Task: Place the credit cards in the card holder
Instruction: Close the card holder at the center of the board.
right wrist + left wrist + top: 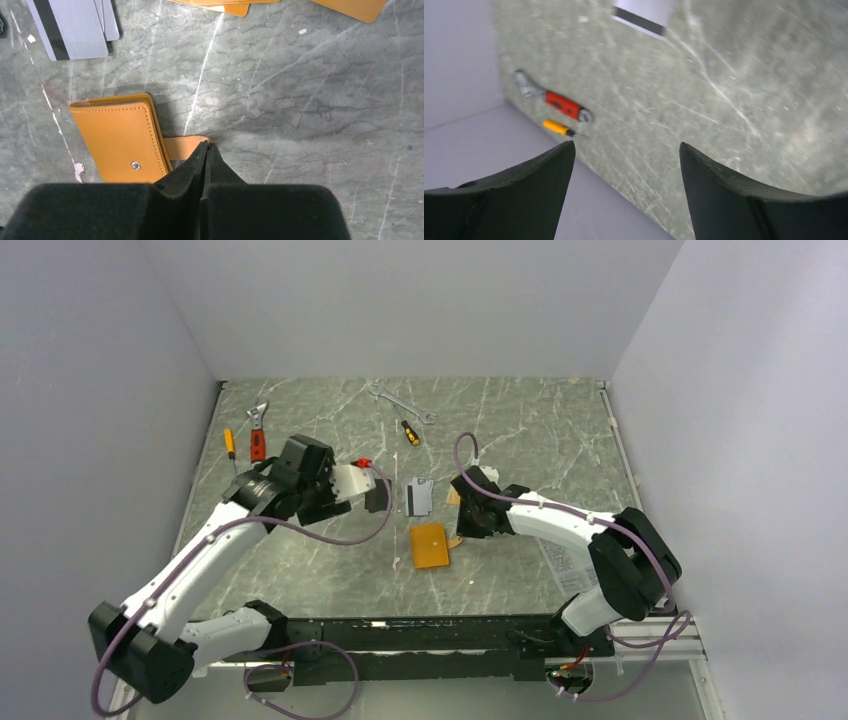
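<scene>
Right wrist view: right gripper (pixel 206 146) pressed together at the snap tab (pixel 182 147) of the card holder (pixel 117 142).
Its tips sit at the tab's end; whether they pinch it, I cannot tell. The holder lies closed on the table (pixel 300 110), silver-grey credit cards (pixel 75 30) beyond it, orange-tan credit cards (pixel 227 7) further off. Over on the other arm, the left gripper (pixel 626 147) hangs spread wide, nothing between its fingers.
</scene>
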{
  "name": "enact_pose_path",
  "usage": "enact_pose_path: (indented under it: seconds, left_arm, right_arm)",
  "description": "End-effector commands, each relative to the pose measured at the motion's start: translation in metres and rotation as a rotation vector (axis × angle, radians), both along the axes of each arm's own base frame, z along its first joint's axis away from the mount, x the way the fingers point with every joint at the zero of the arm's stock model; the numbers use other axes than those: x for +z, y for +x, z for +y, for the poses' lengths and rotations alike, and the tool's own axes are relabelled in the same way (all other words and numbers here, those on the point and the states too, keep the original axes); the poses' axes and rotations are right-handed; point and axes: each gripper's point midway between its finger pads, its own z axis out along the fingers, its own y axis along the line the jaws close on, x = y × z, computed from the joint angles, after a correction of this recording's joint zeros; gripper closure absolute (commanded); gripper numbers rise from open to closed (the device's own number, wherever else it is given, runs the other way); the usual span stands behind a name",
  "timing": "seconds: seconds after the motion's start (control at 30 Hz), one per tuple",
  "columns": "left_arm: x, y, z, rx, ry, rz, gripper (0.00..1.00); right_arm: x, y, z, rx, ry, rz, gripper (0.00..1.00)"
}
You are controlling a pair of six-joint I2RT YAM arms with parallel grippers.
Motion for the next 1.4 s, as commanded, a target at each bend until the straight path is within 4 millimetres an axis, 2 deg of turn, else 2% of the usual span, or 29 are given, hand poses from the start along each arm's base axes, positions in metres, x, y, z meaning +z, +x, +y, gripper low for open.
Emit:
enact_pose_path:
  seconds: [0.0,0.03,0.07,0.1,0.13,0.17,0.33,0.5,0.67,0.8,0.87,0.9,1.17,1.23,1.37]
  left_arm:
    - [-0.065,-0.045,-0.013,-0.135,0.029,0.266,0.21]
    - [-0.063,-0.049,-0.024,-0.220,0.006,0.196,0.21]
    - [-0.060,-0.048,-0.042,-0.323,-0.038,0.099,0.17]
    - [-0.064,-0.055,-0.053,-0.434,-0.036,0.037,0.12]
    - [-0.080,-0.064,-0.061,-0.538,-0.018,-0.002,0.04]
    - [-0.089,-0.070,-0.070,-0.630,-0.017,-0.043,0.01]
    - [-0.115,-0.094,-0.111,-1.012,-0.016,-0.123,0.01]
    - [-0.128,-0.091,-0.143,-1.193,-0.004,-0.200,0.01]
    - [-0.125,-0.085,-0.169,-1.283,-0.030,-0.279,0.01]
    - [-0.126,-0.085,-0.182,-1.362,-0.011,-0.318,0.02]
    - [-0.130,-0.083,-0.187,-1.391,0.008,-0.303,0.06]
    - [-0.126,-0.079,-0.194,-1.410,0.022,-0.296,0.08]
    - [-0.148,-0.084,-0.217,-1.550,0.102,-0.172,0.21]
    - [-0.156,-0.086,-0.217,-1.594,0.142,-0.133,0.25]
    - [-0.176,-0.087,-0.204,-1.659,0.257,-0.033,0.32]
  right_arm:
    - [0.012,0.009,0.010,0.021,0.063,-0.048,1.00]
    - [0.012,0.009,0.011,0.025,0.065,-0.047,1.00]
    - [0.012,0.009,0.011,0.028,0.065,-0.043,1.00]
    - [0.012,0.009,0.011,0.032,0.064,-0.041,1.00]
    - [0.012,0.009,0.011,0.035,0.063,-0.039,1.00]
    - [0.012,0.009,0.011,0.038,0.062,-0.039,1.00]
    - [0.011,0.008,0.011,0.043,0.072,-0.029,1.00]
    - [0.009,0.007,0.016,0.055,0.098,-0.012,1.00]
    - [0.009,0.008,0.019,0.065,0.114,-0.005,1.00]
    - [0.009,0.007,0.021,0.073,0.131,-0.005,1.00]
    - [0.009,0.007,0.024,0.076,0.143,-0.002,1.00]
    - [0.010,0.005,0.025,0.082,0.155,0.003,1.00]
    - [0.009,-0.002,0.026,0.102,0.177,0.013,1.00]
    - [0.009,-0.003,0.027,0.114,0.182,0.017,1.00]
    - [0.010,-0.003,0.031,0.130,0.194,0.020,1.00]
